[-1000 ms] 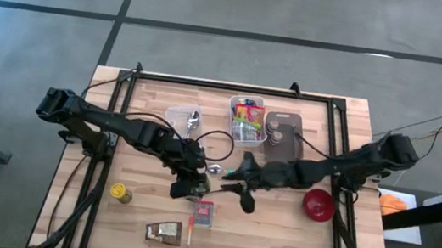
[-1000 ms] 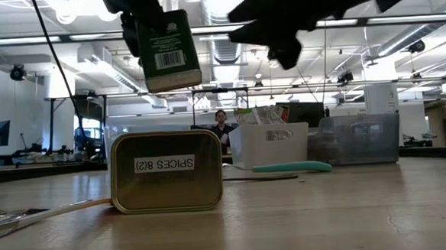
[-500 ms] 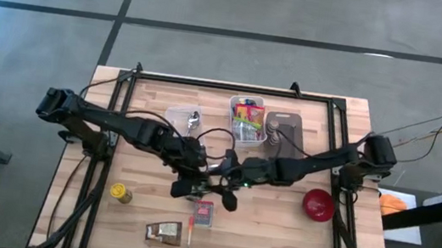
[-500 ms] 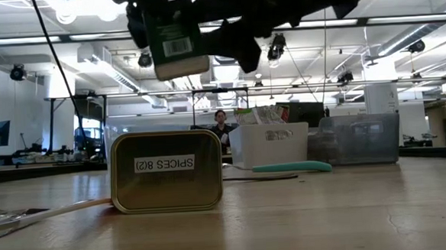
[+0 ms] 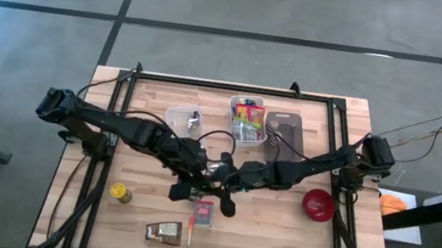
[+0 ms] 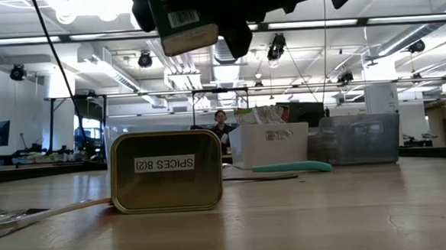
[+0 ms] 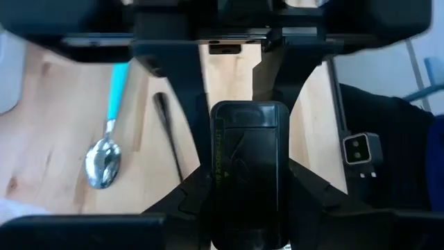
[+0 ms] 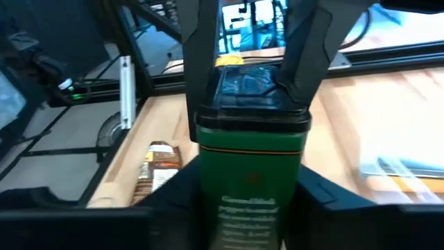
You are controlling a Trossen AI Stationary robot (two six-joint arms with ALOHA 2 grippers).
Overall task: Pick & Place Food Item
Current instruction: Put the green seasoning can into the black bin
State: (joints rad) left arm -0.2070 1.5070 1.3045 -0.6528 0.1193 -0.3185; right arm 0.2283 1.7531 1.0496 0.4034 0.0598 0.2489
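A dark green tin with a black lid hangs above the middle of the table, seen high up in the low view. My left gripper comes from the table's left and is shut on it. My right gripper comes from the right and is closing on the same tin. In the left wrist view the tin lies between both pairs of fingers. My left gripper pinches the tin's lid end between its two fingers, slanting down from the table's left. The tin is lifted clear of the table. My right gripper has the tin's other end between its two fingers, coming almost level from the table's right.
Below the tin stands a gold spice tin, red-topped from above. Near it lie a teal-handled spoon, an orange-handled spoon, a brown packet and a yellow jar. A red bowl sits right; bins stand far.
My right gripper has moved toward the table's left, up to the tin in my left gripper, and is closing on it. My left gripper has raised the tin a little.
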